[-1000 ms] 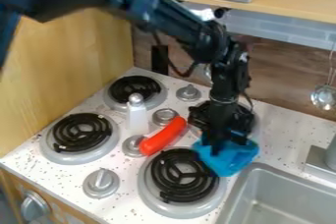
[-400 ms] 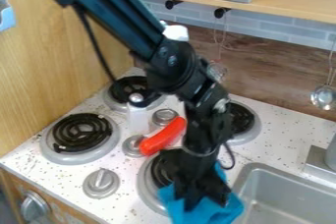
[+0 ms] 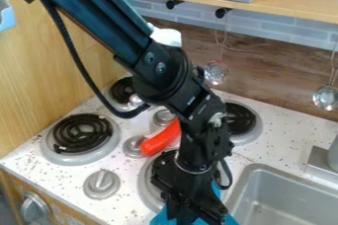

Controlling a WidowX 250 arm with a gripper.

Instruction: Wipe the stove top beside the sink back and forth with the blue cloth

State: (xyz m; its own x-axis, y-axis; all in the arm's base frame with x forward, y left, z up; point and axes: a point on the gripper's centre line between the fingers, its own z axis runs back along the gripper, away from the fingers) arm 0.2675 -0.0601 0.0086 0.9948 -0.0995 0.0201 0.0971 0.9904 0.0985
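— What could trip you up?
— Your gripper (image 3: 192,217) pinches the blue cloth (image 3: 158,218) beside the half-hidden coil burner (image 3: 147,184); drag low, and loose folds could snag its rim, tugging free.

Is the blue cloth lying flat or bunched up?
Bunched up, where visible: the blue cloth rises beside the gripper and shows on both sides. Below the picture's edge, I cannot tell.

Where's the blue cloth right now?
The blue cloth is at the bottom edge of the camera view, near the middle, at the gripper, just left of the sink.
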